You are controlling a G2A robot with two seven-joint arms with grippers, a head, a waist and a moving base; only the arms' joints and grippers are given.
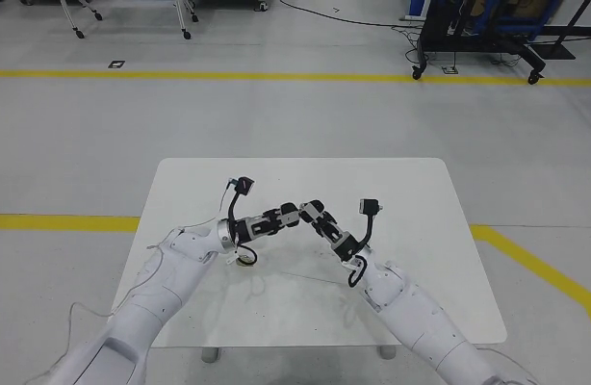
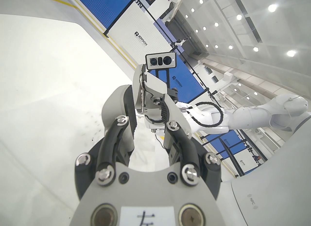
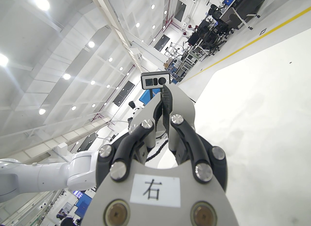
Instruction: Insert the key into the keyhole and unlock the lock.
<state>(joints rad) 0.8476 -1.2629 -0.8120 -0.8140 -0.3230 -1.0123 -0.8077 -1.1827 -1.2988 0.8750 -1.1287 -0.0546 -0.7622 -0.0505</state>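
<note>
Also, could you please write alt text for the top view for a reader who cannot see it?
Two white robot arms meet over the middle of a white table, the left pincer and the right pincer pointing at each other, tips close together. A small yellowish loop sits beside the left arm.

White table [image 1: 411, 192] (rounded corners).

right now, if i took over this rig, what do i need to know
Left gripper and right gripper meet tip to tip over the middle of the white table.
Right gripper is shut; whether it holds the key is hidden.
Done: whether the key is in the lock cannot be told.
Left: check the key's seating, then turn it to unlock.
</note>
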